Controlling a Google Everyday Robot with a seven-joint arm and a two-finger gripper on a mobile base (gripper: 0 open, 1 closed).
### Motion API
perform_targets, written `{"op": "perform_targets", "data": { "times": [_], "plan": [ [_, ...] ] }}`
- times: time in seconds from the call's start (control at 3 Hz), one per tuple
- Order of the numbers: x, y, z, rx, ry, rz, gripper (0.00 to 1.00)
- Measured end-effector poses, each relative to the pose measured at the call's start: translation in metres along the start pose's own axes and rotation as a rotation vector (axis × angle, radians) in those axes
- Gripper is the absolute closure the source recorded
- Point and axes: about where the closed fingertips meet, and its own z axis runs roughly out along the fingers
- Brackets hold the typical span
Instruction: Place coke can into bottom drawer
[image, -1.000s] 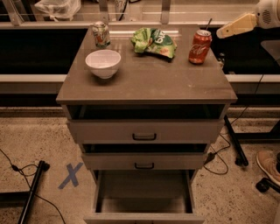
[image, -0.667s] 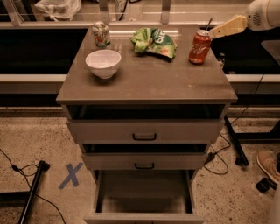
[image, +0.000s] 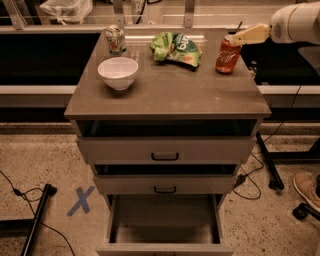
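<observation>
The coke can (image: 227, 55), red with white script, stands upright at the back right of the cabinet top (image: 165, 92). My gripper (image: 241, 37) reaches in from the upper right, and its tan tip is at the can's top rim, just right of it. The bottom drawer (image: 165, 216) is pulled out at the foot of the cabinet, with its inside bare. The two drawers above it, with black handles, are each pulled out a little.
A pale green can (image: 116, 40) stands at the back left, a white bowl (image: 118, 72) sits in front of it, and a green chip bag (image: 176, 47) lies at the back middle. A blue X (image: 80, 200) marks the floor at left. A shoe (image: 306, 187) and black stand legs (image: 267, 160) are at right.
My gripper has moved left from the right edge of the view to the coke can's top. The can and the drawers have not moved.
</observation>
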Motion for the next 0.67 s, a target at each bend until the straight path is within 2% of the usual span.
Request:
{"op": "perform_targets", "data": {
  "times": [0.33, 0.67],
  "plan": [
    [0.011, 0.017, 0.024, -0.034, -0.005, 0.043, 0.0],
    [0.022, 0.029, 0.039, -0.073, 0.02, 0.072, 0.0]
  ]
}}
